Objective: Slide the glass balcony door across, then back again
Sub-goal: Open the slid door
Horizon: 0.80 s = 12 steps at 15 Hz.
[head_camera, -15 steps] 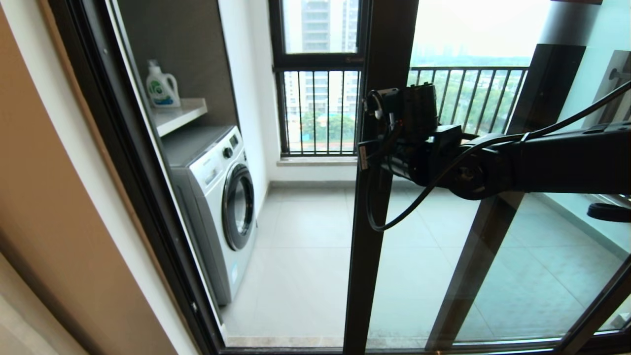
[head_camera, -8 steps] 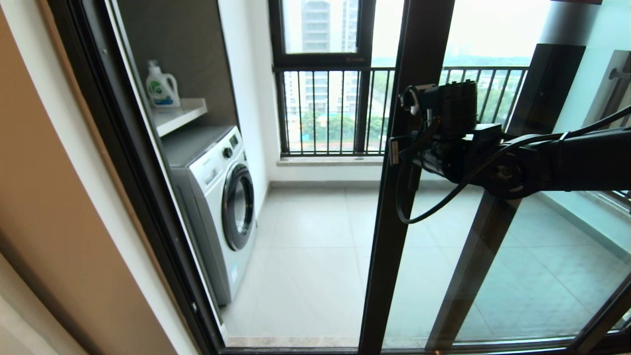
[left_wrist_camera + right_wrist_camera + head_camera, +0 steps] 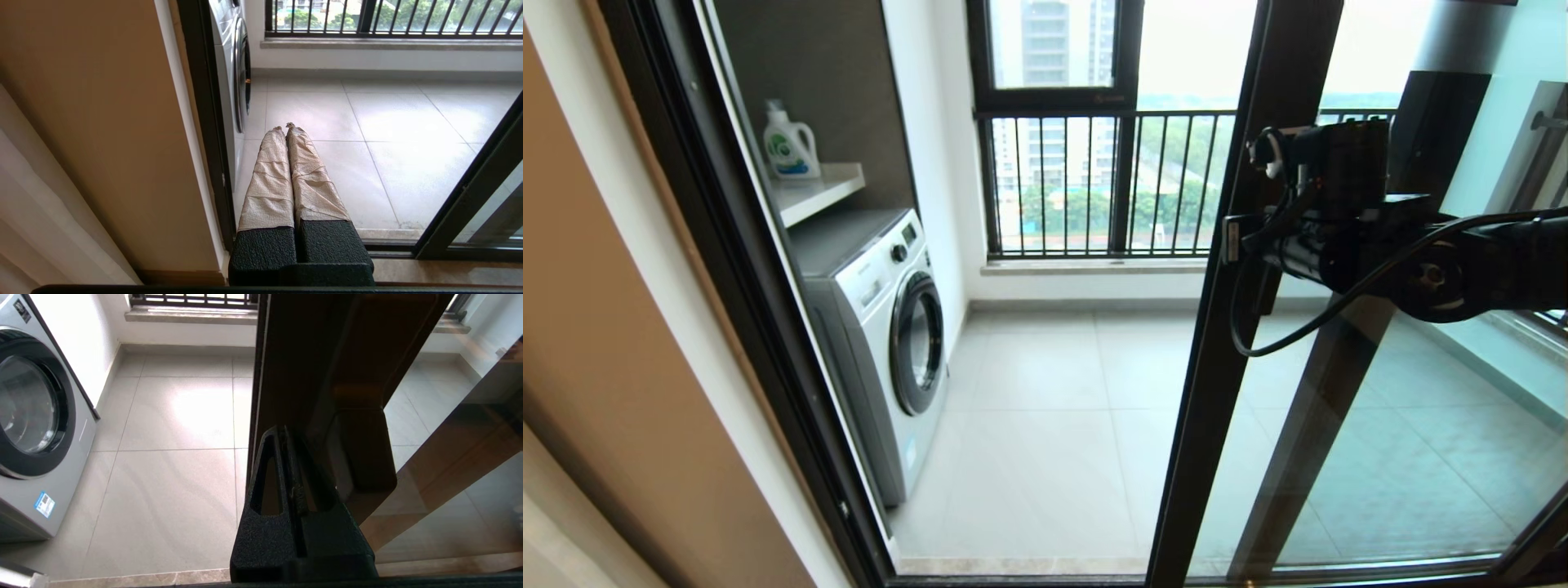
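The glass balcony door [image 3: 1225,343] stands partly slid to the right, its dark upright frame right of centre in the head view. My right gripper [image 3: 1240,238] is shut and held against that upright at mid height. In the right wrist view its black fingers [image 3: 284,430] lie closed together against the dark door frame [image 3: 294,367], with a dark rounded handle part [image 3: 359,457] just beside them. My left gripper [image 3: 284,127] is shut with nothing in it, its taped fingers held low by the left door jamb [image 3: 204,122]. It is out of the head view.
On the balcony a washing machine [image 3: 882,327] stands at the left under a shelf with a detergent bottle [image 3: 788,143]. A railed window [image 3: 1086,180] is at the back. Another dark-framed glass panel [image 3: 1339,392] sits behind the door on the right. The tiled floor [image 3: 1045,425] shows through the opening.
The door's upright and my right arm have moved steadily to the right together. The opening onto the balcony is wider.
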{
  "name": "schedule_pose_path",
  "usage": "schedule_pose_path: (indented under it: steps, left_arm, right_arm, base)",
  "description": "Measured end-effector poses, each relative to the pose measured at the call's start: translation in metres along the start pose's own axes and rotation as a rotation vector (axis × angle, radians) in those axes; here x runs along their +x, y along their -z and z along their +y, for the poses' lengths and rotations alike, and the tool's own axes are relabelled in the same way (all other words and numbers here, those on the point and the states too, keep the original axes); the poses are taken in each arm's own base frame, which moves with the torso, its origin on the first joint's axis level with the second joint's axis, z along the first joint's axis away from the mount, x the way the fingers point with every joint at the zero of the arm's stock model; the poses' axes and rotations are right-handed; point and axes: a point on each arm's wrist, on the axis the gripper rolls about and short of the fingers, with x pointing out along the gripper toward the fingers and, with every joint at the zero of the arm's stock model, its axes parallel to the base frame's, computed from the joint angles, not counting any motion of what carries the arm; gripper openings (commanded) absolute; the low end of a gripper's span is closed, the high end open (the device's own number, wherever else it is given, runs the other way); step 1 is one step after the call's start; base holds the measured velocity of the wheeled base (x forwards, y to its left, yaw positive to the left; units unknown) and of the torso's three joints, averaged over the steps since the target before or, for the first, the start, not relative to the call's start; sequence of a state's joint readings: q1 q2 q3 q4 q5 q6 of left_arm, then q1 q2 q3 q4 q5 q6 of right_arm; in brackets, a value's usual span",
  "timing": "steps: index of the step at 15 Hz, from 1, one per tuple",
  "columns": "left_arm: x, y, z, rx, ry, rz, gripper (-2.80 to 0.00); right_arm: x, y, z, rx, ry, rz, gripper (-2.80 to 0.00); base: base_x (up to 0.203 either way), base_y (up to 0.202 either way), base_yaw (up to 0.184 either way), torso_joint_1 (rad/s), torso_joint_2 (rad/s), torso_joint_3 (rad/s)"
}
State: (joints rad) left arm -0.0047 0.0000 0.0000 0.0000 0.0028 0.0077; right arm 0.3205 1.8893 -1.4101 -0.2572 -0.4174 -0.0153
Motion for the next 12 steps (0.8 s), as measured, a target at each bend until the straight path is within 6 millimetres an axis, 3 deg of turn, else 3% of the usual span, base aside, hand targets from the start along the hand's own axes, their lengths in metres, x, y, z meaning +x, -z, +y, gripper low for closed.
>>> schedule_pose_path:
  steps: [6, 12]
  left_arm:
    - [0.000, 0.000, 0.000, 0.000, 0.000, 0.000, -2.80]
    - [0.000, 0.000, 0.000, 0.000, 0.000, 0.000, -2.80]
  right_arm:
    - [-0.008, 0.003, -0.026, 0.006, -0.011, 0.018, -2.80]
    - [0.000, 0.006, -0.071, 0.025, 0.049, 0.030, -2.80]
  base:
    - [0.000, 0.000, 0.000, 0.000, 0.00, 0.000]
    - [0.000, 0.000, 0.000, 0.000, 0.00, 0.000]
